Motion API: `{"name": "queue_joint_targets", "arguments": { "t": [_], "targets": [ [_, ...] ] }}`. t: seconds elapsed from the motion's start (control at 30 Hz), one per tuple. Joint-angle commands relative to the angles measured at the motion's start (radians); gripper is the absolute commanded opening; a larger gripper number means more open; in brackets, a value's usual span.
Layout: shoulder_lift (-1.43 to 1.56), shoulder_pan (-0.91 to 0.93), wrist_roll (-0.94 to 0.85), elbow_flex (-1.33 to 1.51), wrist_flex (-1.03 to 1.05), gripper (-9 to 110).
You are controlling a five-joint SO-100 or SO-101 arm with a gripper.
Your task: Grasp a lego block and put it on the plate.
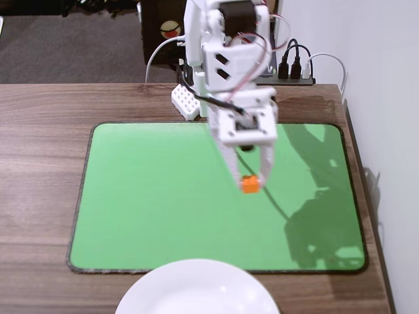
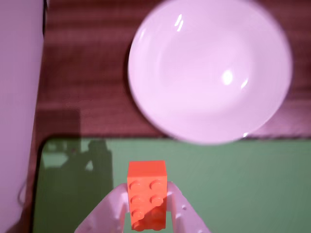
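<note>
My gripper (image 1: 250, 183) is shut on the orange lego block (image 1: 249, 184) and holds it above the green mat, right of the mat's centre in the fixed view. In the wrist view the block (image 2: 147, 194) sits between my two white fingers (image 2: 112, 213), studs facing the camera, its far end sticking out past the fingertips. The white round plate (image 1: 196, 291) lies at the table's front edge, partly cut off by the frame. In the wrist view the plate (image 2: 210, 68) is ahead of the block, on the wood just past the mat's edge.
A green mat (image 1: 157, 196) covers the middle of the wooden table (image 1: 39, 163). A white dotted part of the arm's base lies at the mat's far edge. A power strip with plugs (image 1: 294, 72) sits at the back right. A white wall (image 1: 393, 131) borders the right.
</note>
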Motion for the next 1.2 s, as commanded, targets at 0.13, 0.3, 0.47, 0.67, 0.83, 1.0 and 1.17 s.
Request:
{"name": "queue_joint_targets", "arguments": {
  "t": [0.13, 0.3, 0.47, 0.67, 0.83, 1.0, 1.17],
  "targets": [
    [-0.058, 0.057, -0.081, -0.101, -0.166, 5],
    [-0.14, 0.1, -0.137, -0.112, -0.275, 5],
    [-0.222, 0.135, -0.163, -0.129, -0.345, 5],
    [-0.35, 0.149, -0.164, -0.202, -0.347, 5],
    [-0.466, 0.147, -0.152, -0.272, -0.345, 5],
    [-0.574, 0.155, -0.12, -0.348, -0.318, 6],
    [-0.646, 0.158, -0.089, -0.371, -0.299, 6]
  ]
}}
